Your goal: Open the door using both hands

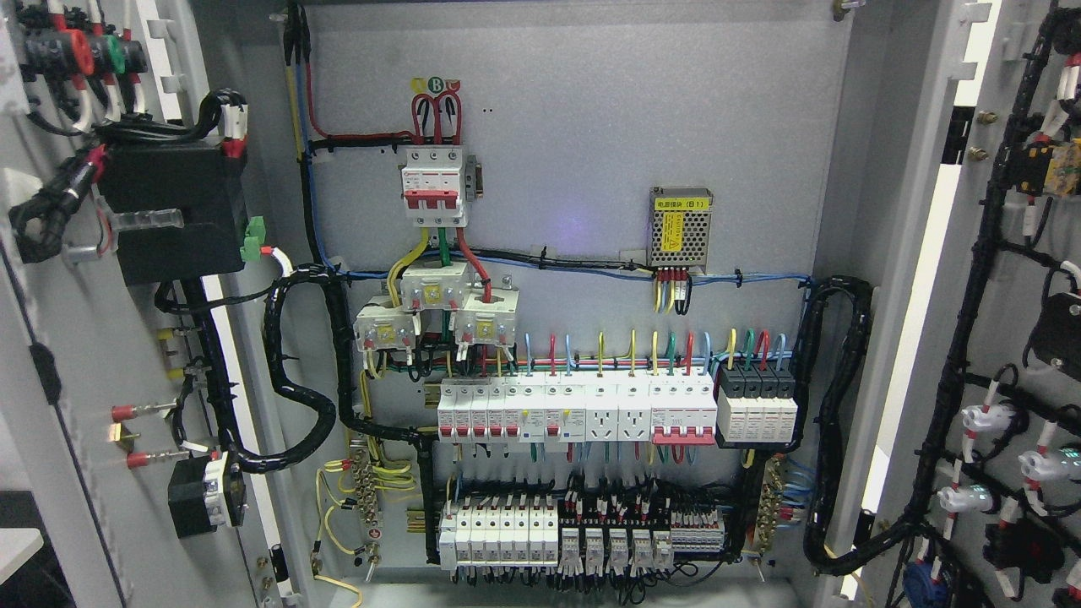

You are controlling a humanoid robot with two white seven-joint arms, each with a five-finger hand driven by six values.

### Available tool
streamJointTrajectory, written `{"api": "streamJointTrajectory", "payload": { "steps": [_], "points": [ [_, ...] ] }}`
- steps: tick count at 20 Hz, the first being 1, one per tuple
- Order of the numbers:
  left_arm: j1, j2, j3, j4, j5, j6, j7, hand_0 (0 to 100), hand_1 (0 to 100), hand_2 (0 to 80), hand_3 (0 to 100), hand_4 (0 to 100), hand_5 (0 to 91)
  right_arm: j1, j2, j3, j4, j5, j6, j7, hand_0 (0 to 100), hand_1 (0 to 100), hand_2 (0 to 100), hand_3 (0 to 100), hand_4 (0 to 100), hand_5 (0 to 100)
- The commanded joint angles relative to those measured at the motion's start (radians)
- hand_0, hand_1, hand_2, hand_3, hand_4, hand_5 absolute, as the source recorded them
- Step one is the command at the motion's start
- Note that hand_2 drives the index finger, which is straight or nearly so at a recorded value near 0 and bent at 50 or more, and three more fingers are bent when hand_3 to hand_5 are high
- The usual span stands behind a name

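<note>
Both doors (76, 338) stand open; no hand visible.

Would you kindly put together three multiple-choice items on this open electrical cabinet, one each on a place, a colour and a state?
1. Where on the back panel does the perforated metal power supply sit?
A. upper right
B. bottom left
C. on the left door

2. What colour are the levers of the three-pole breaker at the top?
A. blue
B. red
C. yellow

3. In what state are the cabinet doors?
A. both shut
B. only the left one open
C. both swung open

Answers:
1 A: it is mounted right of centre, above the long breaker row.
2 B: its three joined levers are red against the white body.
3 C: the left door and the right door both show their wired inner faces, and the interior is fully exposed. No robot hand is in view.
</note>
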Motion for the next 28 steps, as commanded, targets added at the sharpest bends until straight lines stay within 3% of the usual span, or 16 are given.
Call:
{"api": "streamJointTrajectory", "payload": {
  "steps": [1,3,8,12,15,19,21,28],
  "points": [
    [0.185,0.099,-0.202,-0.730,-0.029,-0.048,0.002,0,0,0.0,0,3,0.0,0.095,-0.102,-0.074,-0.080,0.001,-0.062,-0.087,11,0,0,0,0,0],
    [0.249,0.133,-0.233,-0.882,-0.032,-0.081,0.002,0,0,0.0,0,3,0.0,0.135,-0.135,-0.085,-0.110,0.003,-0.105,-0.106,11,0,0,0,0,0],
    [0.354,0.188,-0.236,-1.117,-0.034,-0.126,0.004,0,0,0.0,0,3,0.0,0.264,-0.248,-0.139,-0.160,0.006,-0.246,-0.103,11,0,0,0,0,0],
    [0.374,0.200,-0.235,-1.143,-0.040,-0.280,0.005,0,0,0.0,0,3,0.0,0.365,-0.311,-0.168,-0.187,0.006,-0.390,-0.098,11,0,0,0,0,0],
    [0.374,0.216,-0.221,-1.155,-0.040,-0.338,0.005,0,0,0.0,0,3,0.0,0.437,-0.349,-0.191,-0.189,0.006,-0.488,-0.097,11,0,0,0,0,0],
    [0.383,0.217,-0.181,-1.171,-0.038,-0.456,0.007,0,0,0.0,0,3,0.0,0.508,-0.385,-0.225,-0.213,0.006,-0.586,-0.098,11,0,0,0,0,0],
    [0.384,0.216,-0.161,-1.181,-0.037,-0.492,0.008,0,0,0.0,0,3,0.0,0.539,-0.385,-0.251,-0.242,0.007,-0.623,-0.098,11,0,0,0,0,0],
    [0.366,0.177,-0.091,-1.212,-0.031,-0.596,0.012,0,0,0.0,0,3,0.0,0.620,-0.409,-0.367,-0.331,0.041,-0.704,-0.098,11,0,0,0,0,0]
  ]
}}
